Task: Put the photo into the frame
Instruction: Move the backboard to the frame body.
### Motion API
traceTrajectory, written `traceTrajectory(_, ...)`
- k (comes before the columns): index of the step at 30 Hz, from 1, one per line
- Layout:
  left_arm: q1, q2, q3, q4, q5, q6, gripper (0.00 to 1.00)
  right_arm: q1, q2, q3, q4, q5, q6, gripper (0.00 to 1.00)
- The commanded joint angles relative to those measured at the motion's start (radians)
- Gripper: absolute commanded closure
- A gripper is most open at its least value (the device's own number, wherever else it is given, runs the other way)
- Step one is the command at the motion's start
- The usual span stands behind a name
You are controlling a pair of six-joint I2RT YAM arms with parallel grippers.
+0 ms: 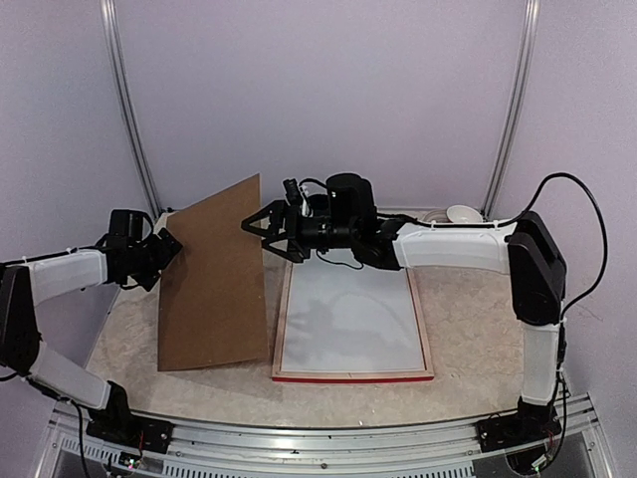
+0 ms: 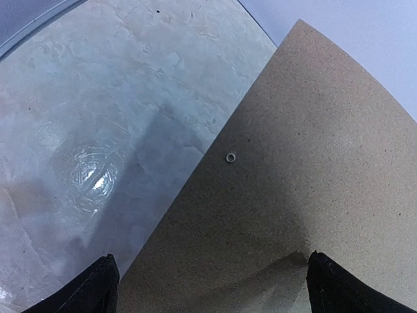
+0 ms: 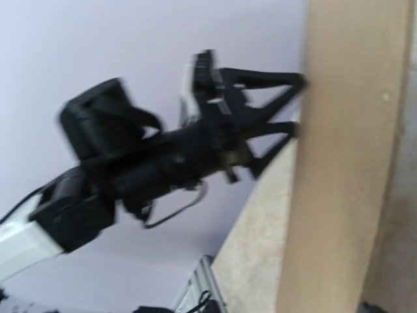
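Note:
The frame point(image 1: 426, 339) lies flat on the table, pale wood back up, its red edge towards me. A plain white sheet point(image 1: 348, 319) fills its opening; no print shows, so I cannot tell whether it is the photo's back. Left of it a brown backing board point(image 1: 214, 284) stands tilted on its lower edge. My left gripper point(image 1: 164, 249) is open, its fingertips point(image 3: 301, 82) resting against the board's point(image 3: 339, 163) left face; the board point(image 2: 300, 182) fills the right part of the left wrist view. My right gripper point(image 1: 257, 231) is open at the board's upper right edge, holding nothing.
A white bowl point(image 1: 463, 212) sits at the back right by the wall. Metal uprights point(image 1: 129, 110) rise at the back corners. The marbled tabletop point(image 2: 98, 117) spreads left of the board. A rail point(image 1: 328, 438) runs along the near edge.

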Motion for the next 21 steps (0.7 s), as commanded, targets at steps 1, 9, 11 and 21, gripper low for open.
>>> traceTrajectory(1, -0.093, -0.027, 0.058, 0.069, 0.165, -0.073, 0.01, 0.048, -0.082, -0.093, 0.09, -0.039, -0.027, 0.01)
traceTrajectory(9, -0.276, 0.039, 0.045, 0.174, 0.132, -0.142, 0.01, 0.048, -0.283, -0.382, 0.132, 0.026, -0.035, 0.01)
traceTrajectory(11, -0.325, 0.069, 0.043, 0.198, 0.121, -0.153, 0.01, 0.047, -0.331, -0.454, 0.137, 0.049, -0.04, 0.01)
traceTrajectory(21, -0.457, 0.22, 0.04, 0.281, 0.115, -0.196, 0.01, -0.013, -0.521, -0.843, 0.249, 0.124, 0.008, 0.01)
